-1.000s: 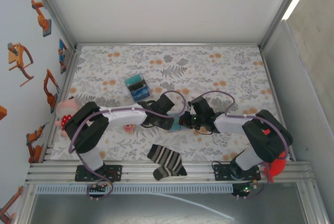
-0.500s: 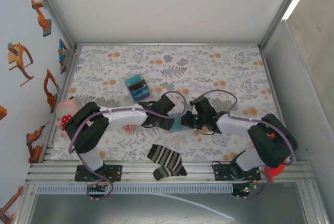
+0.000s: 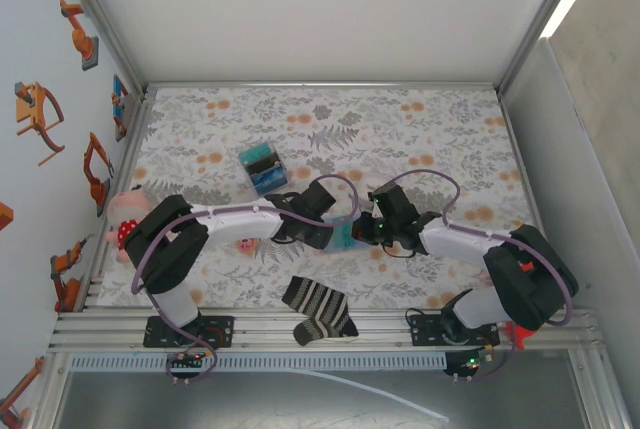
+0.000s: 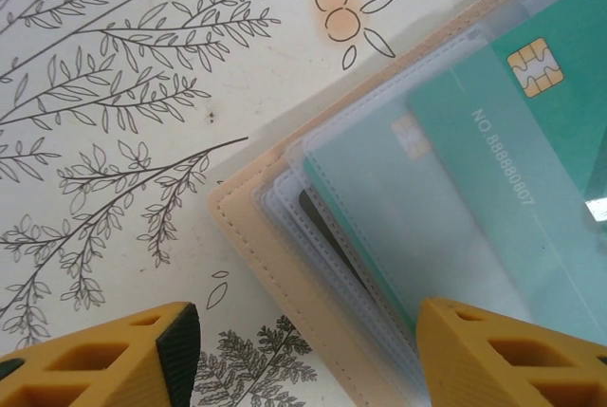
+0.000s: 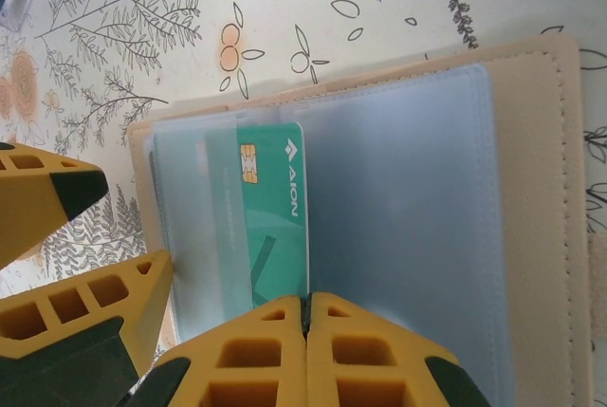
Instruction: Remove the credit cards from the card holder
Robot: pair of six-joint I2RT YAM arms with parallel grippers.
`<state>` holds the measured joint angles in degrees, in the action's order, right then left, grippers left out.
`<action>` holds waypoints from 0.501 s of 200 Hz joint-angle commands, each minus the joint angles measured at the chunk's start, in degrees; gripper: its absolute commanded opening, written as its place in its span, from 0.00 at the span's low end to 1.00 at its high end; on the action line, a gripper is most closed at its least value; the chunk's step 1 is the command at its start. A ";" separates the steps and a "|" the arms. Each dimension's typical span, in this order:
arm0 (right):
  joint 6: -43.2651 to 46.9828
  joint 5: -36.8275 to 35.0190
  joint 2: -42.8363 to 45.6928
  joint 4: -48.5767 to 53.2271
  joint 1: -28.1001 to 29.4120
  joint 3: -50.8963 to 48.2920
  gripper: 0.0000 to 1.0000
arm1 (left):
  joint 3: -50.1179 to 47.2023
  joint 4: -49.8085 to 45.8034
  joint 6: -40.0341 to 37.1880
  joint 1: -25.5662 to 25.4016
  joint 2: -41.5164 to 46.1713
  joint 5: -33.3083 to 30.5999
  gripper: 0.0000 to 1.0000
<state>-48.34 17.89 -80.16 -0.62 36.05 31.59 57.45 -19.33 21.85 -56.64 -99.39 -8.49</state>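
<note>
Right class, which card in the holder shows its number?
The brighter teal card at the right; the paler card beside it is veiled by a cloudy sleeve.

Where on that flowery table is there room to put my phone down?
The far strip of the table beyond the clear box is bare across its width. Crowded: the near middle, where the left arm and right arm meet over the card holder, striped sock just in front.
</note>
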 commanded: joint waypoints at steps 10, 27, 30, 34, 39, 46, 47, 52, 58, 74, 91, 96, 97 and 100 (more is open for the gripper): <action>0.97 -1.64 0.79 2.91 -0.37 0.59 0.00 | 2.38 -2.78 -1.87 0.06 4.28 -2.22 0.70; 0.88 -1.63 0.79 3.00 -0.37 0.66 0.00 | 2.67 -2.19 -2.05 0.04 5.50 -2.32 0.78; 0.91 -1.63 0.88 2.94 -0.37 0.65 0.00 | 2.75 -2.00 -2.08 -0.04 5.60 -2.19 0.80; 0.88 -1.63 0.87 3.03 -0.37 0.64 0.00 | 2.84 -1.73 -2.07 -0.05 5.74 -2.14 0.82; 0.88 -1.71 0.88 3.06 -0.37 0.53 0.00 | 2.79 -1.44 -2.08 -0.14 5.73 -2.06 0.85; 0.81 -1.72 0.88 3.00 -0.37 0.46 0.00 | 2.69 -1.03 -2.07 -0.14 5.56 -1.77 0.89; 0.80 -1.72 0.88 3.00 -0.37 0.43 0.00 | 2.72 -1.00 -2.07 -0.14 5.54 -1.78 0.89; 0.79 -1.78 0.88 3.02 -0.41 0.40 0.00 | 2.77 -0.75 -2.11 -0.17 5.24 -1.67 0.91; 0.70 -1.81 0.80 3.00 -0.37 0.41 0.00 | 2.90 -0.64 -2.08 -0.22 4.71 -1.48 0.92; 0.71 -1.89 0.63 2.99 -0.37 0.41 0.00 | 3.53 -0.64 -2.27 -0.39 2.94 -1.35 0.96; 0.75 -1.92 0.62 3.00 -0.37 0.45 0.00 | 4.12 -0.61 -2.53 -0.74 1.22 -1.60 0.98; 0.70 -1.89 0.62 3.00 -0.37 0.46 0.00 | 4.24 -0.55 -2.60 -0.82 0.76 -1.73 0.99; 0.74 -1.89 0.66 3.00 -0.37 0.39 0.00 | 4.20 -0.58 -2.60 -0.83 0.64 -1.76 0.99; 0.75 -1.96 0.70 3.00 -0.37 0.35 0.00 | 4.24 -0.63 -2.68 -0.84 0.47 -1.87 0.99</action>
<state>-48.34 17.89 -79.94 -0.38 36.05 31.62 60.29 -19.70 20.08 -56.80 -96.49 -9.65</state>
